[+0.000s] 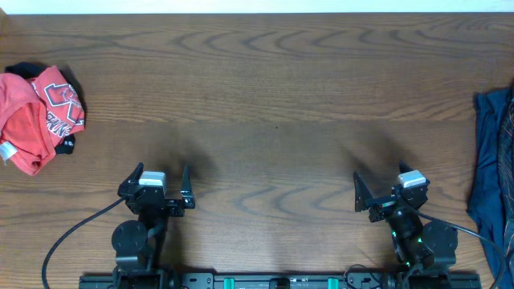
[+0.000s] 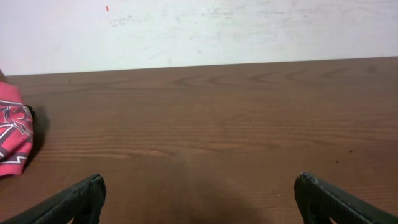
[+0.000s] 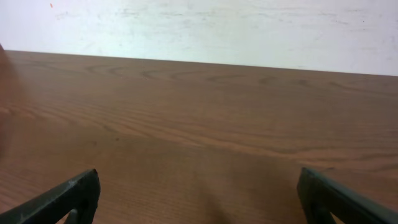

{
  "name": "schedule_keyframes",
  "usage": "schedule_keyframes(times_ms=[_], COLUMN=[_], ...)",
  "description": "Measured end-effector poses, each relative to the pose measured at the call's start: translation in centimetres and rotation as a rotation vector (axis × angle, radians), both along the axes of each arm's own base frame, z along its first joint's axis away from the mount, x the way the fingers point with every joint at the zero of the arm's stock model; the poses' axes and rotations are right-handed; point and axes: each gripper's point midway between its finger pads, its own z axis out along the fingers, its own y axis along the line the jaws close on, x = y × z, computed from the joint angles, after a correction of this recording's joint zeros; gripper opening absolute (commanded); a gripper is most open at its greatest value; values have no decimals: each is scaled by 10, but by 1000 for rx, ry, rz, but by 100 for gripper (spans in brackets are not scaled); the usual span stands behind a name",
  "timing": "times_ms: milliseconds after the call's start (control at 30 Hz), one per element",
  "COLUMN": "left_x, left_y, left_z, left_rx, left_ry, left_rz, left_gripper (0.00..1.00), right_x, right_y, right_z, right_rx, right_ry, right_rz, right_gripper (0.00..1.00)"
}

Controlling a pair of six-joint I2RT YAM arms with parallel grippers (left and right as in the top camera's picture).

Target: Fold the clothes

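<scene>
Two cloth piles, the blue one close beside the right arm. Far left: a crumpled red garment with white print (image 1: 36,112), with black fabric (image 1: 67,144) peeking out at its edges, lies on the brown wooden table (image 1: 273,96), ahead and well to the left of the left gripper (image 1: 159,183). The left wrist view catches only its edge (image 2: 12,140). Left gripper (image 2: 199,183): released, jaws spread wide, holding nothing, wood grain ahead. Right gripper (image 1: 384,191): same state, fingers parted and empty (image 3: 199,177), facing table and a white wall (image 3: 199,25). A dark blue garment (image 1: 491,152) sits right of the right gripper, slightly ahead, cut off by the frame edge.
</scene>
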Motion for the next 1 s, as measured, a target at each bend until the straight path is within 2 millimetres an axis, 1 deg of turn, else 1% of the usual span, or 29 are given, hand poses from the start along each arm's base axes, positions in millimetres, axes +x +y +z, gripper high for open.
schedule_keyframes(times_ms=[833,1000], left_x=[0,0], left_y=[0,0], left_z=[0,0], left_rx=[0,0], left_ry=[0,-1], left_rz=[0,0], left_gripper=[98,98], right_x=[0,-1], right_y=[1,3], right_z=[0,0], right_rx=[2,109], right_ry=[0,31], right_rz=[4,-1], right_gripper=[99,99])
